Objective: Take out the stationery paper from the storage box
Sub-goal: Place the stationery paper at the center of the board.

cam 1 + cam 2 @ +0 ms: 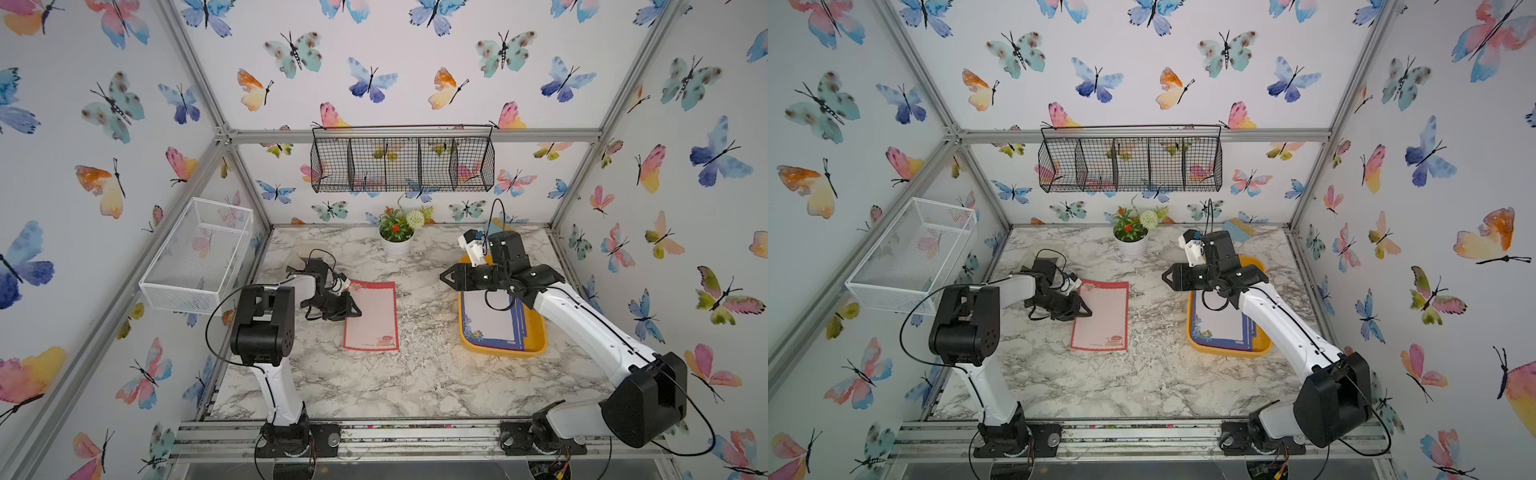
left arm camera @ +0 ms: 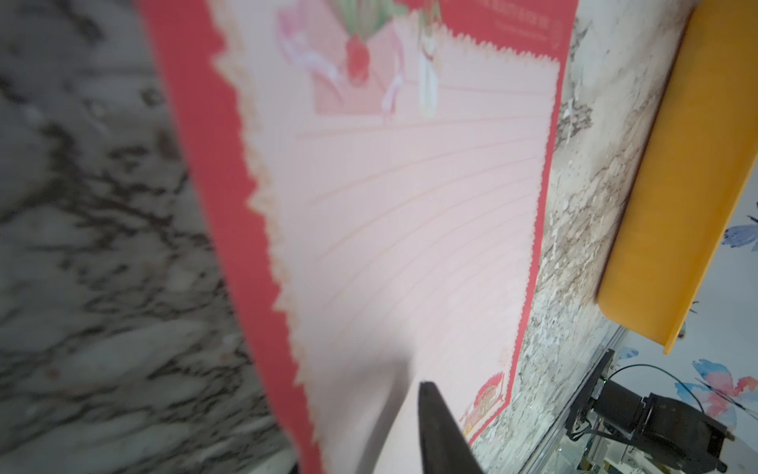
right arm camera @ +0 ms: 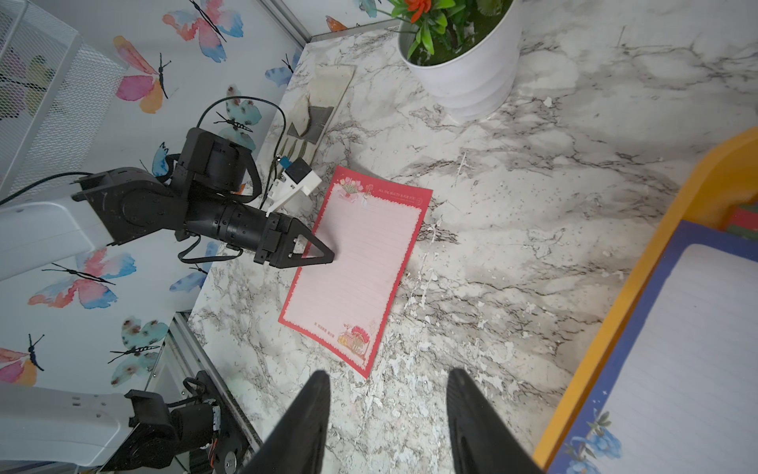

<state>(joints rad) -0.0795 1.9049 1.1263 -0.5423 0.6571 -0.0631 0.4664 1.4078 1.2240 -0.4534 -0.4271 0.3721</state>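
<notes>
Grey-veined white marble covers the table [image 1: 415, 374] beneath two robot arms. A white mesh basket [image 1: 195, 257] is fixed to the left wall and a black wire basket [image 1: 401, 164] to the back wall. The yellow-orange storage box [image 1: 500, 353] sits on the table's right side and holds a stack of blue-bordered sheets [image 1: 490, 320] of stationery paper. One red-bordered sheet [image 1: 371, 318] with a pale pink centre lies on the marble left of centre, well apart from the box. A white plant pot [image 1: 396, 247] stands near the back edge. The right gripper [image 3: 388, 375] hovers over bare marble just beside the box, its jaws moderately apart and holding nothing. The left gripper [image 3: 324, 256] is at the red sheet's left edge, with one finger [image 2: 443, 431] above the paper. Whether its jaws grip the sheet cannot be told.
</notes>
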